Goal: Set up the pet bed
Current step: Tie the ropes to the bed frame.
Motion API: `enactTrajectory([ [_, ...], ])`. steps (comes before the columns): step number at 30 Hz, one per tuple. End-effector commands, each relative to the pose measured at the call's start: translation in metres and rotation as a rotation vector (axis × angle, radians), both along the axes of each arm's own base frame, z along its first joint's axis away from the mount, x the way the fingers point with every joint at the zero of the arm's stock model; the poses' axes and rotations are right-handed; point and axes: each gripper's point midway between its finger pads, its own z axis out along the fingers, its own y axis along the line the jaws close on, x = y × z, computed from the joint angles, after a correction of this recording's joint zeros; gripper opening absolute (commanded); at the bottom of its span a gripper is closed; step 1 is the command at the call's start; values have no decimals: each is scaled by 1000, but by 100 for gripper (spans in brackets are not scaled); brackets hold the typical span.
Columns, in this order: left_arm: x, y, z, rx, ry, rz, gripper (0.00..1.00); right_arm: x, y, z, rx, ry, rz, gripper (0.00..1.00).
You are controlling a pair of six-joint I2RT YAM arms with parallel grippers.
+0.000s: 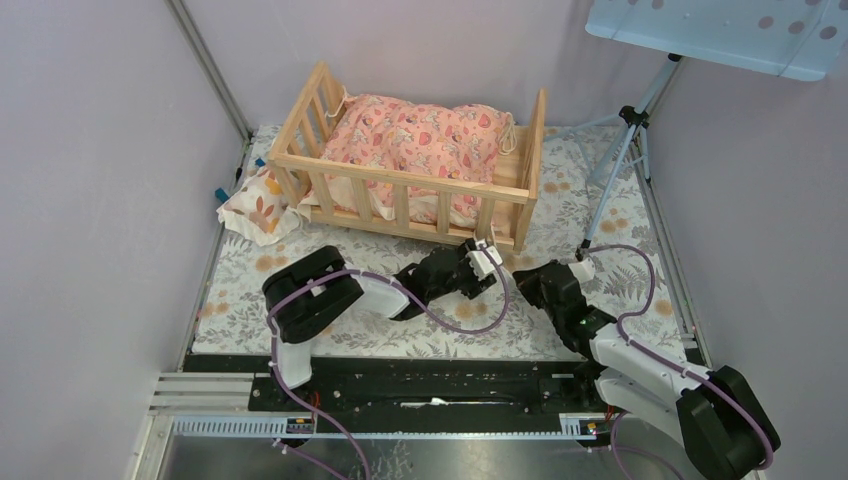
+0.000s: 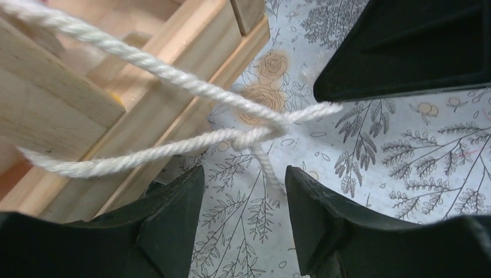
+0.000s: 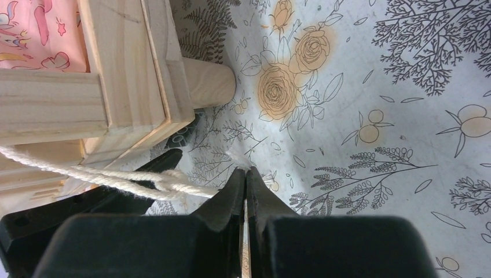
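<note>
The bed sits at the far middle of the mat, with the cushion in it and the pillow lying outside, against its left end. Both arms are at the bed's near right corner, working a white cord that runs off the wood to a knot just above the mat. My right gripper is pinched tight on one end of the cord, which I see running in between its fingers. My left gripper stands fairly wide with nothing in it, and a short loose end hangs from the knot down between its fingers. I judge this to be the tying step at that corner. Next the left should close on the loose end, then pull away from the right to snug the knot without dragging the bed. The pillow is not yet placed
</note>
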Motion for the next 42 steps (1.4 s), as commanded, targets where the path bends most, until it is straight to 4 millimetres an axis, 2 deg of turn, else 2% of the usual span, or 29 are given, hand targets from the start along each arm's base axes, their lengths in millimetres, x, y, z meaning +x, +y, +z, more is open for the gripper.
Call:
enactTrajectory([
  [1,7,-17,32,-142,-35,10,55,-3,-6,-6,6,17,-33,0],
  [6,5,-17,28,-135,-25,4,33,-6,-10,-13,-4,33,-47,0],
  [14,-2,-15,26,-123,-19,-23,20,-7,-11,-19,-25,63,-48,0],
  [21,-3,-10,28,-100,-16,-21,18,-8,-17,-19,-51,63,-57,5],
  [32,6,-14,46,-104,-45,1,18,-1,-23,17,-96,-119,-30,25],
  [38,7,-14,53,-116,-51,7,18,-3,-33,21,-182,-156,-12,35],
  [42,8,-13,60,-120,-63,14,18,0,-28,33,-274,-218,75,43],
])
